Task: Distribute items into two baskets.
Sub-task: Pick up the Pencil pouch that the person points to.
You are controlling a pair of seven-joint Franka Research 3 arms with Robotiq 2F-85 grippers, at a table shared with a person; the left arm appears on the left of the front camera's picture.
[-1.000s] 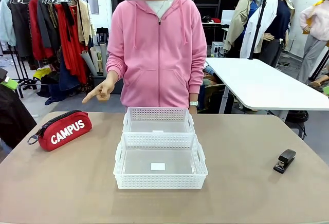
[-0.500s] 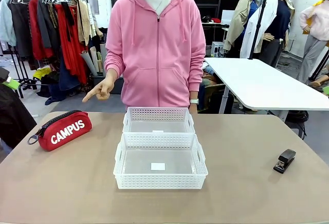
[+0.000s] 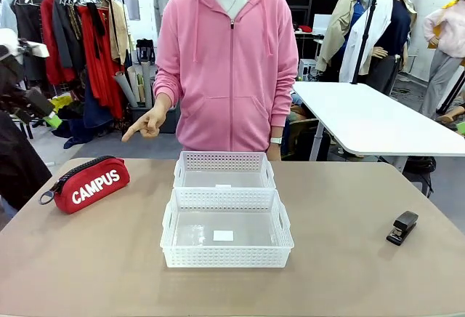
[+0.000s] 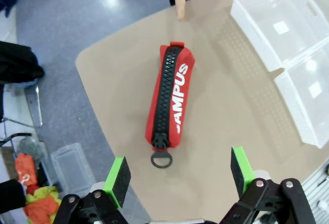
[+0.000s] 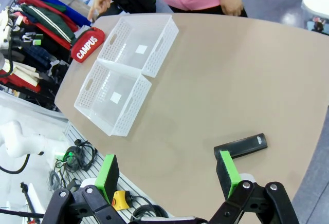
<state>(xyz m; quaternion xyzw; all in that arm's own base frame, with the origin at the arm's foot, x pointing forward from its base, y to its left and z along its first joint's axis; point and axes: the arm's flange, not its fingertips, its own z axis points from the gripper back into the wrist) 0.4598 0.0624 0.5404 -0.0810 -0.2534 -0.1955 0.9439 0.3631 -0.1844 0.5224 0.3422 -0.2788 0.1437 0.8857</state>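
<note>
Red pouch [image 3: 86, 184] out on the table [image 3: 349, 186], well left of the baskets; black stapler [image 3: 402, 227] well right of them. That's one item on each flank, each on the side of its own arm, and it looks like a layout for one arm per item. The near basket [image 3: 227, 259] and far basket [image 3: 224, 161] sit end to end in the middle, touching, with nothing inside but a small white label each. So, by the look of it, nothing has been distributed yet.

The person's hand [image 3: 149, 124] is out beyond the baskets' far left corner, finger aimed down towards the pouch. That reads as a cue: this one first.

And the left claw [image 4: 179, 174] hangs above the pouch, jaws spread wide, nothing between them. From the wrist, the pouch lies zipper up, running lengthwise away from the fingers, its pull ring nearest and roughly centred between the green pads, clearly apart from both. The jaws would close across its narrow width, which seems a sensible line-up for a straight drop.

Over on the other side, the right claw [image 5: 167, 175] is also wide open and empty, up high. The stapler stands on its base just beyond one pad, not between them, baskets well beyond.
</note>
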